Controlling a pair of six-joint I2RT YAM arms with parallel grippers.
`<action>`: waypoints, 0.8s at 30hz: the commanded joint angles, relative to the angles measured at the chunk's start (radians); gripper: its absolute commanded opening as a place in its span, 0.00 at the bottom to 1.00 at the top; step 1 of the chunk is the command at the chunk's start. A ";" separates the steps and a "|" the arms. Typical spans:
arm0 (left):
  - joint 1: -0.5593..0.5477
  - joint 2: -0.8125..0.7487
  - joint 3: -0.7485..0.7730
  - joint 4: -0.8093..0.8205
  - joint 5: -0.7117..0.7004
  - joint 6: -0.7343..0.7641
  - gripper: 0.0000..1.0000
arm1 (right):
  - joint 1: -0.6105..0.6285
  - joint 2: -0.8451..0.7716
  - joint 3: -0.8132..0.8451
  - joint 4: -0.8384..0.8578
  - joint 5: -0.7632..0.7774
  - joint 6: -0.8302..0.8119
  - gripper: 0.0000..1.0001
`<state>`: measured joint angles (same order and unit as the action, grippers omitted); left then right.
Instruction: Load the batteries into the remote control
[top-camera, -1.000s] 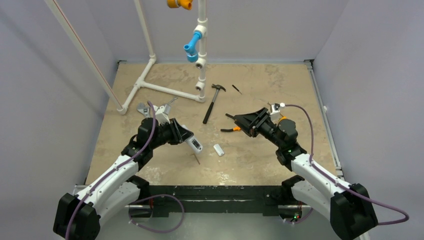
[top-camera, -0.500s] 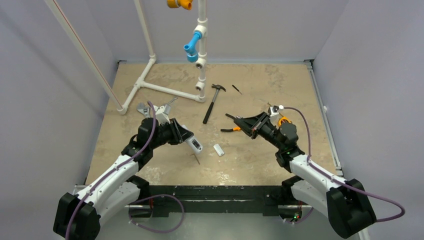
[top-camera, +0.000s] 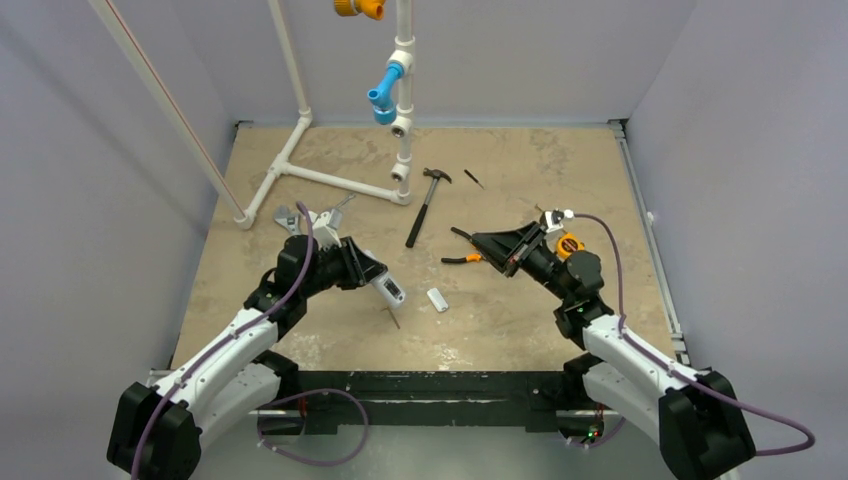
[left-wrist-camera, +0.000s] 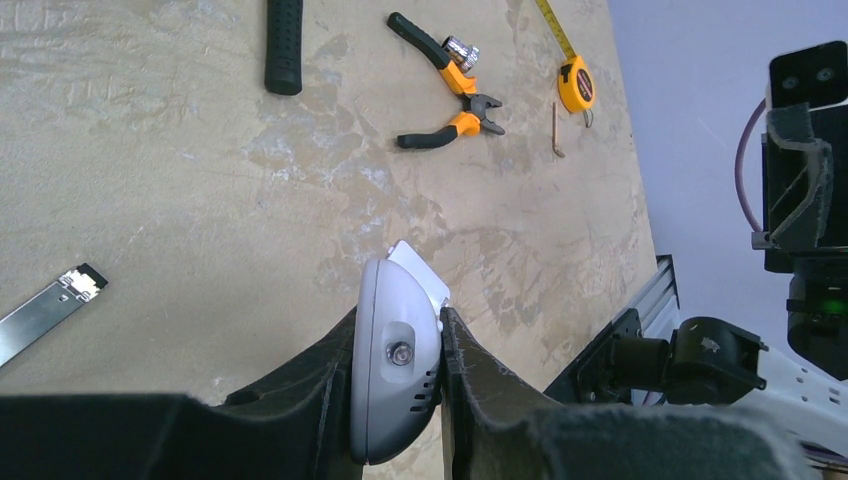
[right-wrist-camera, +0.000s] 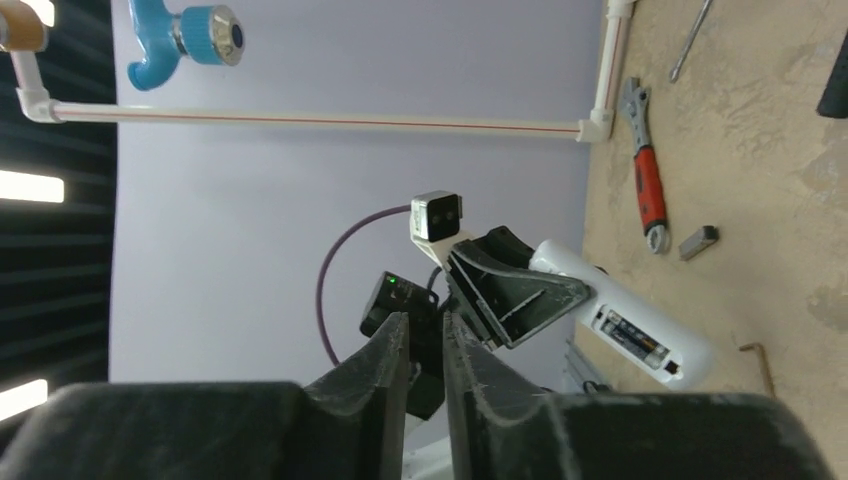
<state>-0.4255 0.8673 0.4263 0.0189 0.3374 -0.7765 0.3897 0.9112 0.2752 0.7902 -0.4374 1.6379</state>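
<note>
Enclosure: plain pale lavender-grey walls (top-camera: 90, 200) on the left, back and right sides.
Work surface: mottled beige stone-pattern counter (top-camera: 520, 320), matte, evenly lit, soft shadows only.
A silver aluminium rail (top-camera: 650, 235) runs along its right edge.
A white plastic pipe frame (top-camera: 320, 178) stands at the far left, carrying a blue valve (top-camera: 383, 95) and an orange fitting (top-camera: 358, 8).
Right wrist view: bright strip lights (right-wrist-camera: 25, 185) against a dark slatted surface.

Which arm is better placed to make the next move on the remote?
Right, probably: the left gripper is shut on the remote control, so it is occupied, while the right gripper, jaws nearly shut, points toward it.
</note>
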 joint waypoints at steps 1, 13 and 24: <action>0.005 -0.002 0.035 0.050 0.012 -0.018 0.00 | -0.005 -0.021 -0.001 -0.010 -0.001 -0.057 0.30; 0.005 -0.020 0.027 0.032 0.005 -0.011 0.00 | 0.305 -0.025 0.234 -0.851 0.561 -0.964 0.65; 0.005 -0.029 0.037 0.001 -0.005 0.002 0.00 | 0.611 0.406 0.412 -0.975 0.724 -1.181 0.78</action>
<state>-0.4255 0.8581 0.4263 0.0109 0.3359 -0.7765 0.9775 1.2598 0.6415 -0.1081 0.2203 0.5747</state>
